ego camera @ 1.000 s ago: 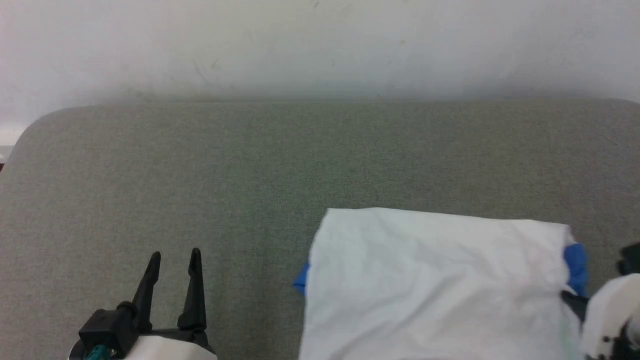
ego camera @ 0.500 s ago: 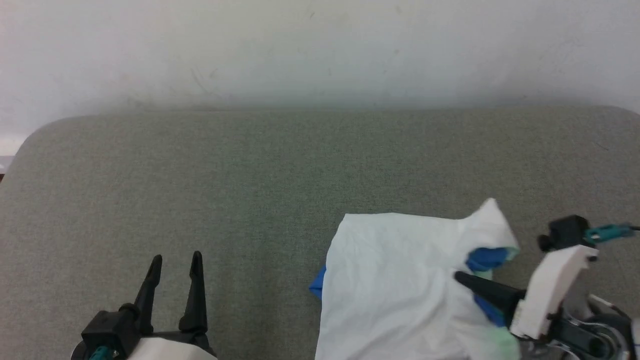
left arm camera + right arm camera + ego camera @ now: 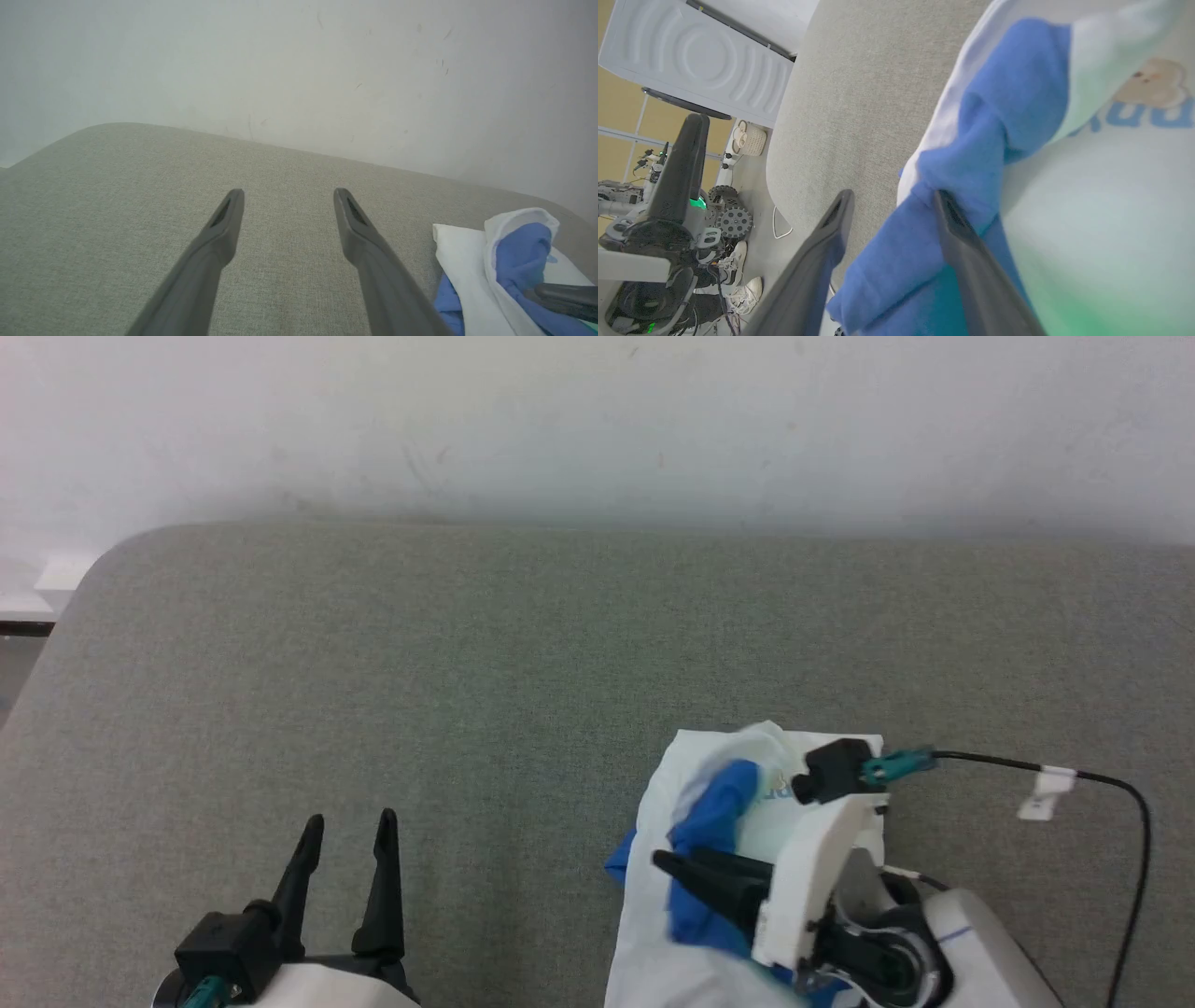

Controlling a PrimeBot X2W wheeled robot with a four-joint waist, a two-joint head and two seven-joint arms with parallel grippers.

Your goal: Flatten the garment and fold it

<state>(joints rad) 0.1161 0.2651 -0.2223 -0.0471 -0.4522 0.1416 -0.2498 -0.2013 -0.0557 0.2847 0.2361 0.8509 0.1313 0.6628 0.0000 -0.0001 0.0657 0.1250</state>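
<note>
Grey upholstered surface [image 3: 467,663]: spans the head view side to side, rounds off at its far left corner, meets a pale, scuffed wall [image 3: 597,420] at the back.

The garment [image 3: 644,943]: lies on the near right part of that surface, laid out flat, its right side being folded over to the left. White body underneath, a royal-blue sleeve [image 3: 714,812] thrown over the top in a loose fold, a second bit of blue peeking out at the left edge.

Right gripper [image 3: 893,200]: reaches in over the cloth from the right, points toward the robot's left, well above the table at the raised fold. Stands open, fingers [image 3: 971,261] clearly apart, the blue sleeve running between them and resting against one finger; pinches nothing.

Left gripper [image 3: 350,818]: hovers at the lower left above bare grey upholstery, well apart from the garment, spread wide, empty.

Thin black cable [image 3: 1102,779]: loops from the teal plug at the right wrist out over the surface, carries a small white tag.

Small printed bear [image 3: 1153,84] above blue lettering: shows on the white chest in the right wrist view.
</note>
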